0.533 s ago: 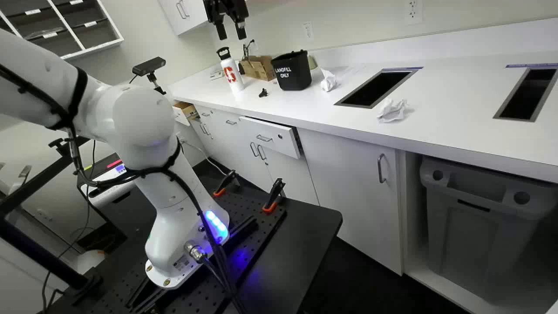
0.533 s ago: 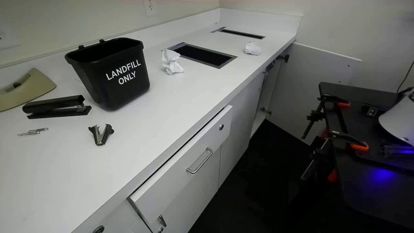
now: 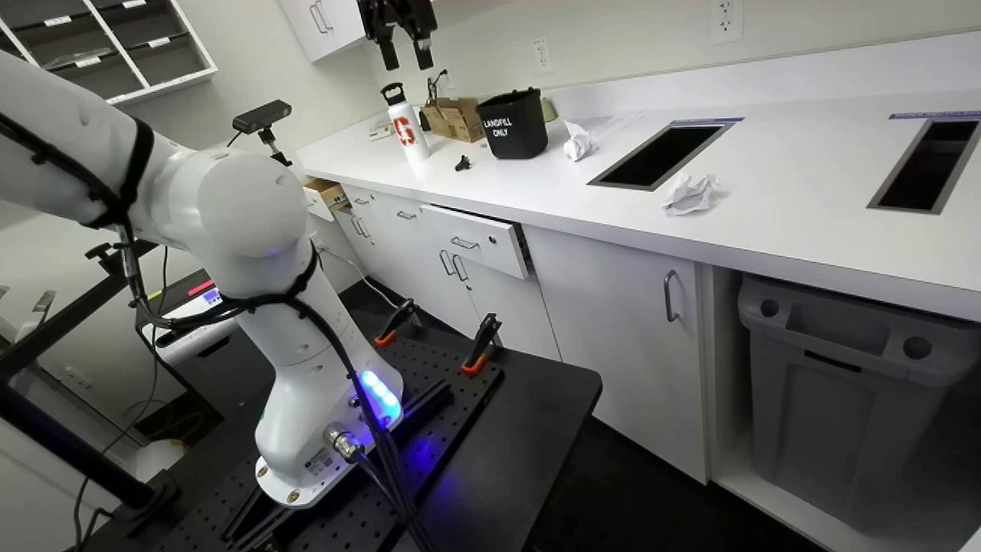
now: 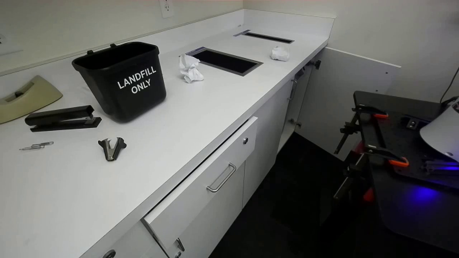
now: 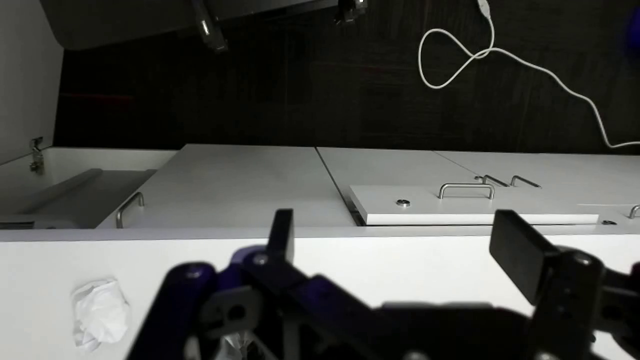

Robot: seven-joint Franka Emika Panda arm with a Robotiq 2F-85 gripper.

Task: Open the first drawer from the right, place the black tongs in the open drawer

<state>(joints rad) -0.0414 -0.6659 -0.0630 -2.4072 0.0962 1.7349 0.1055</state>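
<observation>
The first drawer from the right has a flat white front, a bar handle and a round lock. It stands slightly pulled out in both exterior views and in the wrist view; its inside is hidden. No long thin black tongs show; the only tong-shaped thing is a small black-and-silver staple remover lying on the counter, also in an exterior view. My gripper is open and empty, high above the counter. Its fingers are wide apart in the wrist view.
On the white counter stand a black landfill bin, a stapler, a tan tape dispenser and a white bottle. Crumpled papers lie near two counter openings. Another drawer stands open farther away.
</observation>
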